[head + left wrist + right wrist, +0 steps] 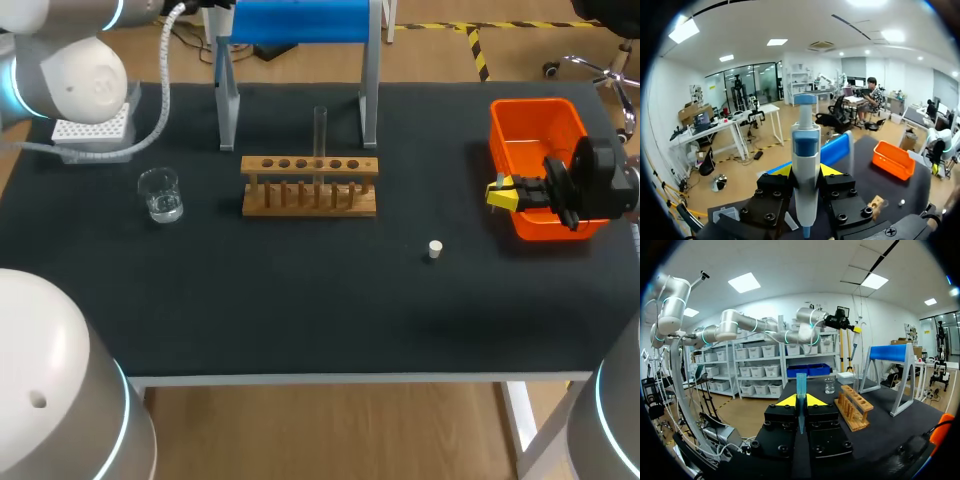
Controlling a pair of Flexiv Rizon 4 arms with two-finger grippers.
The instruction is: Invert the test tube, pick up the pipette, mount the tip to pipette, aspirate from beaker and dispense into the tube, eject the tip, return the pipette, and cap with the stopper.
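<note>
A black counter [300, 300] fills our head view, with a blue pipette stand [297, 20] on grey legs at its far edge. In front of the stand is a wooden test tube rack [310, 186]. A clear test tube [320, 135] stands upright in one of the rack's middle holes, its long axis vertical. To the left of the rack, a glass beaker [160, 194] holds a shallow layer of clear liquid. Beyond the beaker, a white tip box [92, 128] lies under our left arm [70, 75]. A small white stopper [435, 249] sits alone on the counter, nearer to us than the rack and to its right. At the right end is an orange bin [535, 125]. Our right fingers [503, 195] hang over its near left wall. In the right wrist view those fingers are clamped on a translucent blue pipette tip [800, 390]. The tip stands upright across the fingers, wide end up and point down. In the left wrist view our left fingers [832, 171] grip a white and blue pipette [806, 165] by its body. Its axis runs across the fingers, with the blue plunger button at the top and the narrow nozzle at the bottom. Seen from the right wrist, the pipette is held high above the counter's far side, near the stand.
</note>
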